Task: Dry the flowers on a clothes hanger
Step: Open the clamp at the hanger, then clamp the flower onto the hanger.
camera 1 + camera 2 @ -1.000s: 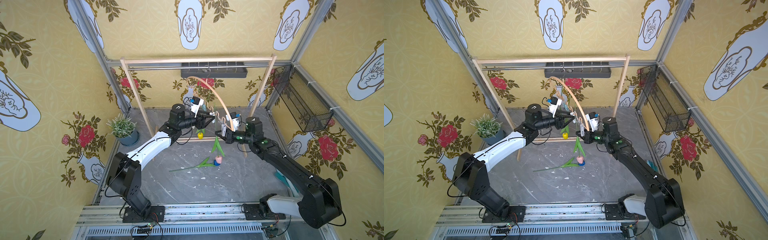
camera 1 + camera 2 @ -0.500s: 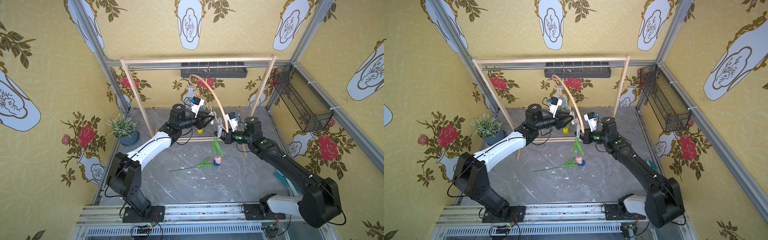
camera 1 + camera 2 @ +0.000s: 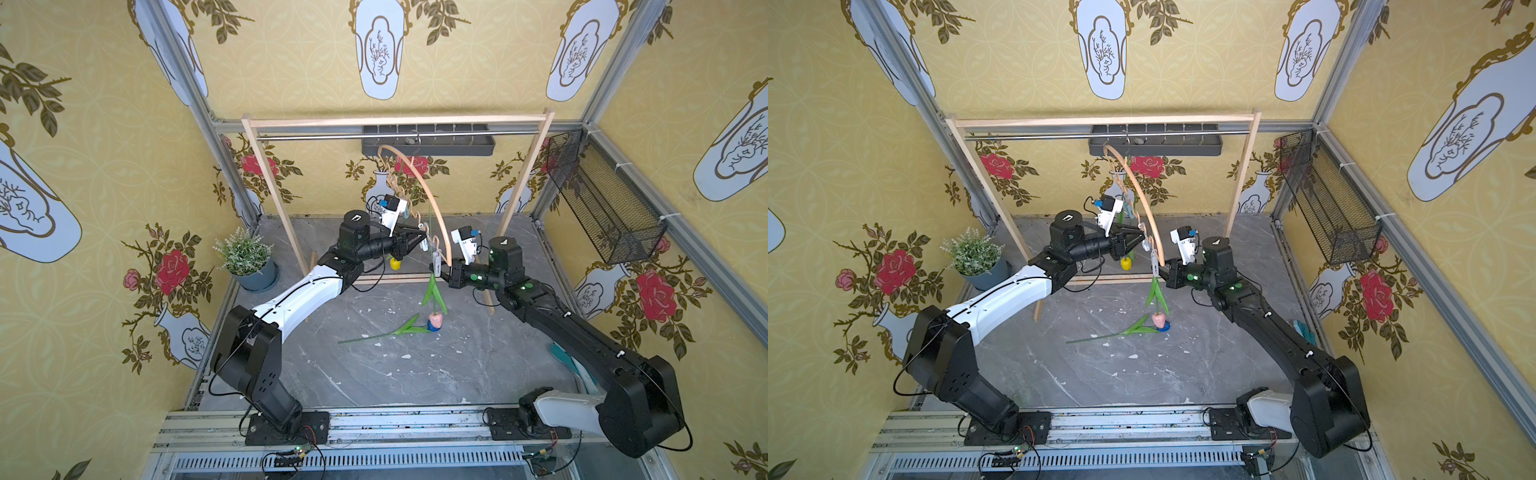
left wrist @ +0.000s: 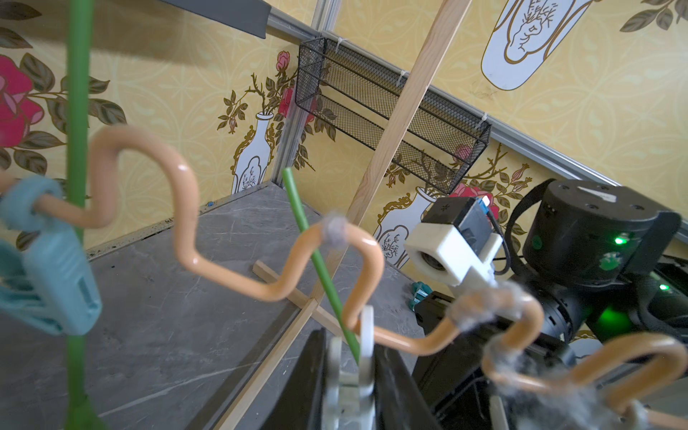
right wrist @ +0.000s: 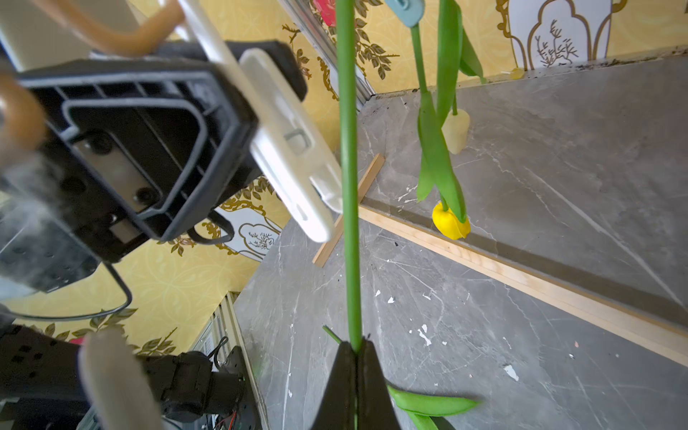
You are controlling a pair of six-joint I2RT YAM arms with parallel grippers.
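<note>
Clamping fully on the thin green stem of the pink artificial tulip, the right gripper is holding it vertical, head down, just under the wavy lower bar of the arched light-wood clothes hanger. The left gripper is pinching the white plastic clothes peg on that bar, jaws narrow and one on either side of it. The stem's top end is passing right at the peg, but whether it is nipped yet I cannot tell. The hanger is hanging from the rail of the tall wooden rack frame, turned edge-on between the arms. The yellow artificial tulip and white artificial tulip are hanging head-down further along the bar, near a light-blue clothes peg. The blue artificial tulip is lying on the grey marble tabletop. The pink tulip is looking very light, with a thin, smooth, probably bendy stem, so gripping the bare stem close below the peg is looking best, not the leaves or head. The hanger is probably swinging freely, so any push is risking moving the peg off the stem.
</note>
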